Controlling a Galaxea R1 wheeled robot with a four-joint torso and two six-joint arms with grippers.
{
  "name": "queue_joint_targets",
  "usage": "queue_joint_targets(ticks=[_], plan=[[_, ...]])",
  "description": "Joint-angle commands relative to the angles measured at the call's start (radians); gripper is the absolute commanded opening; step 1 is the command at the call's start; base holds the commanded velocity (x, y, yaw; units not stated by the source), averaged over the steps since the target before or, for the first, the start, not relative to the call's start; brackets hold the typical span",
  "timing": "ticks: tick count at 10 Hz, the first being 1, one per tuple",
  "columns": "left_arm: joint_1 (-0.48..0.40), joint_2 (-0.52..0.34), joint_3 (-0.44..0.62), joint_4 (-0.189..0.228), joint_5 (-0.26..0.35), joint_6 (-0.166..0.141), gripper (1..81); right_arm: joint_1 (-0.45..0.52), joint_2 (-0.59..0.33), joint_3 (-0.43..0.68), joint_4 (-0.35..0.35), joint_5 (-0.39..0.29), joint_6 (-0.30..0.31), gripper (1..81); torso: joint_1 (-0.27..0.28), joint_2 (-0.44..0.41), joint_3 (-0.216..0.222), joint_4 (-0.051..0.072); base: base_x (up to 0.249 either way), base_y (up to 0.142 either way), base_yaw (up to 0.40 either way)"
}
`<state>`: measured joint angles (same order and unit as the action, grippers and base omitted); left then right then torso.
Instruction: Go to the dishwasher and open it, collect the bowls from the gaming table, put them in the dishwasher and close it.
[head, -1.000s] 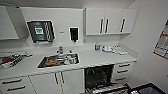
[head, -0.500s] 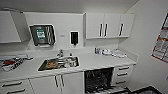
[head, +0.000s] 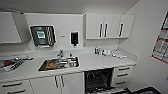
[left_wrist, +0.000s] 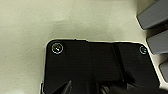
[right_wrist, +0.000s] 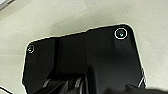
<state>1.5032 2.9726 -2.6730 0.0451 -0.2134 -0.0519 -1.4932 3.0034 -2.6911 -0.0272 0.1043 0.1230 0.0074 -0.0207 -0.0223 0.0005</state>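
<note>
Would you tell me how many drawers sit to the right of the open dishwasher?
3, stacked beside the dishwasher: top drawer, middle drawer, bottom drawer. Any lower one would be cut off.

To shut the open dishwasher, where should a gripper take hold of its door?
The dishwasher stands open, dark racks showing, its door folded down toward the floor. Probably best taken at the door's free front edge, coming from below and in front to lift; that edge sits at the picture's bottom, barely visible.

Both wrists angled downward — fingers indistinct
</note>
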Motion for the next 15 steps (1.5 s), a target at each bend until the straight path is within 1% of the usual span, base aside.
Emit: queue_joint_targets(ticks=[1,4,8,13,15], plan=[[-0.051,-0.009,-0.002,0.012,0.037,0.006,81.1,0.049,0.01,-0.019,-0.01,-0.057,-0.002,81.1,0.0,0.0,0.0,0.0,0.0,0.0,0.0],[-0.053,-0.009,-0.01,0.01,0.037,0.006,81.1,0.043,0.025,-0.039,-0.008,-0.058,0.0,81.1,0.0,0.0,0.0,0.0,0.0,0.0,0.0],[-0.054,-0.007,-0.013,0.012,0.037,0.006,81.1,0.041,0.028,-0.039,-0.008,-0.058,-0.002,81.1,0.0,0.0,0.0,0.0,0.0,0.0,0.0],[-0.054,0.025,-0.081,0.012,0.039,0.006,81.1,0.041,0.031,-0.039,-0.01,-0.058,-0.002,81.1,0.0,0.0,0.0,0.0,0.0,0.0,0.0],[-0.054,0.028,-0.088,0.01,0.039,0.006,81.1,0.041,0.031,-0.039,-0.01,-0.058,-0.002,81.1,0.0,0.0,0.0,0.0,0.0,0.0,0.205]])
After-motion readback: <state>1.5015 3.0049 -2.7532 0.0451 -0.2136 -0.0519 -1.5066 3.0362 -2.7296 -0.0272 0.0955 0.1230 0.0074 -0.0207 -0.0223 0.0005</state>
